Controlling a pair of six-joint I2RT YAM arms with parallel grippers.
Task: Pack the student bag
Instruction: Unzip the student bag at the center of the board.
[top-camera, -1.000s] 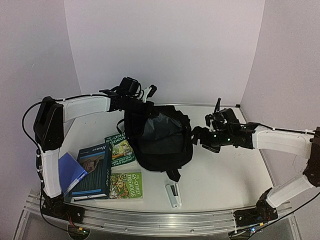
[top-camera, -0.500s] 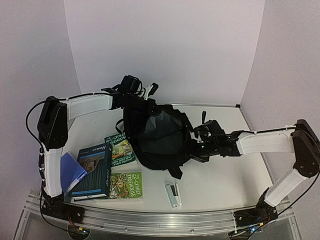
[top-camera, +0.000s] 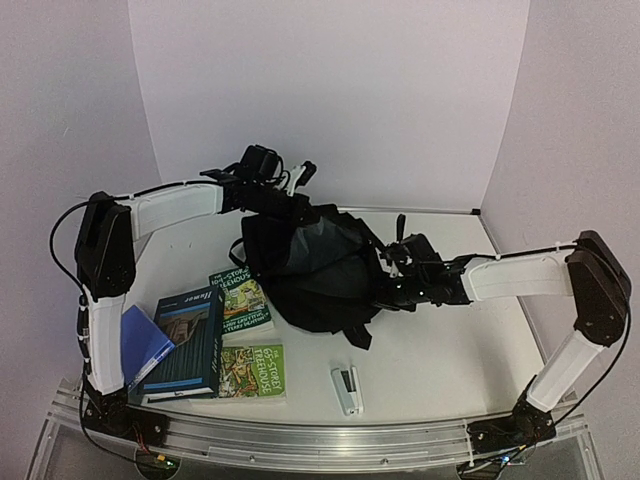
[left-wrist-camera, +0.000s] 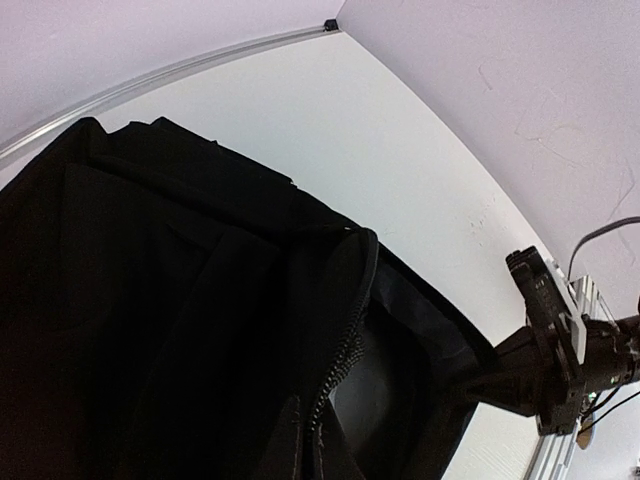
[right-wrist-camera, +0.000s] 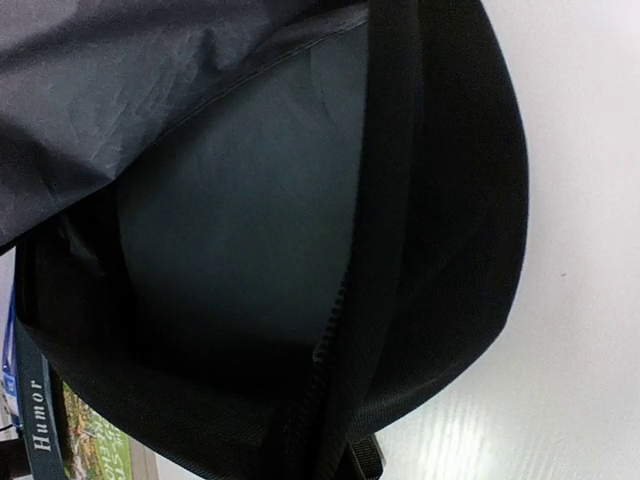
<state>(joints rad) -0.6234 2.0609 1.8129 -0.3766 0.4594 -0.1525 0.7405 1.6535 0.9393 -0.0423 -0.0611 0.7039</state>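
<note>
Student bag (top-camera: 320, 275) sat mid-worktop, nearer the far edge, slumped, with its zip (left-wrist-camera: 340, 365) undone and its mouth gaping. I saw grey lining (right-wrist-camera: 230, 220) inside.

Left gripper (top-camera: 288, 196) was at the bag's far top edge, where the fabric stood drawn up. Its fingers were closed on the bag's edge. Right gripper (top-camera: 388, 283) was against the bag's right rim, its fingers likewise closed.

Toward the near-left corner:
- a green book (top-camera: 240, 300) just beside the bag
- a dark Humor book (top-camera: 185, 340)
- a second green book (top-camera: 252, 372)
- a blue notebook (top-camera: 140, 345)

A stapler (top-camera: 347, 388) lay by the near edge.
</note>
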